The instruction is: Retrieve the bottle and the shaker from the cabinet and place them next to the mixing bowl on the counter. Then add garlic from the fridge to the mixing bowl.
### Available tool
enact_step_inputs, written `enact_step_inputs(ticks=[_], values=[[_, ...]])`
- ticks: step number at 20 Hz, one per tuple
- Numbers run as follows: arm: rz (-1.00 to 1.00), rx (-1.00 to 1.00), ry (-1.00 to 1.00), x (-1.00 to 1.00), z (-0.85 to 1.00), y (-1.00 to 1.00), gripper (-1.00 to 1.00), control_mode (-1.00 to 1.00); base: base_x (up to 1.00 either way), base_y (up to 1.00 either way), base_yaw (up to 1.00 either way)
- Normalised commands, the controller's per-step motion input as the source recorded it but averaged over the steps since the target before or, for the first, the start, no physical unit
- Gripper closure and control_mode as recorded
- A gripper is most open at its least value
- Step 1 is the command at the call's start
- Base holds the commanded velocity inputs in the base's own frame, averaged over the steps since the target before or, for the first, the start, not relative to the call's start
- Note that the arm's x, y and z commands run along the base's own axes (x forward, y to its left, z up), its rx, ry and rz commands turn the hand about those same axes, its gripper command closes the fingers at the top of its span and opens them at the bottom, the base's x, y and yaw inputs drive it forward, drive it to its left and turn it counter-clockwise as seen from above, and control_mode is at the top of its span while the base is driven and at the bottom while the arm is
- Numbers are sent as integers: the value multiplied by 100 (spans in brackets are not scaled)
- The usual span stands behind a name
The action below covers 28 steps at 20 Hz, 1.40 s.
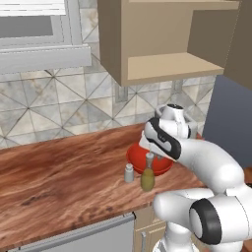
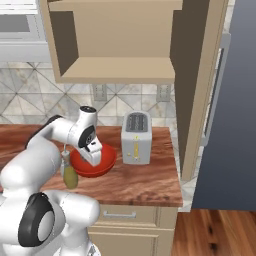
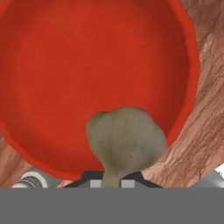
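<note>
Holding garlic [image 3: 126, 140] over mixing bowl [image 3: 65, 65] | worktop [image 1: 59, 172]: bowl toward right end, bottle [image 1: 147, 176] and shaker [image 1: 129, 173] beside it | hand [image 3: 114, 181] pinching garlic's stem | bulb probably light, firm, papery-slick; stem grip suits.

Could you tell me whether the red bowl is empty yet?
Empty: the bowl shows bare red inside; the garlic hangs above it in the jaws.
</note>
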Motion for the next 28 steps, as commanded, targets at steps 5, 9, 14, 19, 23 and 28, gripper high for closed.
enact_step_inputs(ticks=[5, 9, 14, 19, 23, 28], values=[[0, 2, 0, 0, -19, 0, 100, -100, 0, 0, 0], [0, 2, 0, 0, -24, 0, 100, -100, 0, 0, 0], [0, 1, 0, 0, -16, 0, -100, -100, 0, 0, 0], [0, 0, 5, 4, 0, 0, -100, -100, 0, 0, 0], [0, 0, 8, 5, 1, 0, -100, -100, 0, 0, 0], [0, -5, 10, 0, 34, 0, -100, -100, 0, 0, 0]])
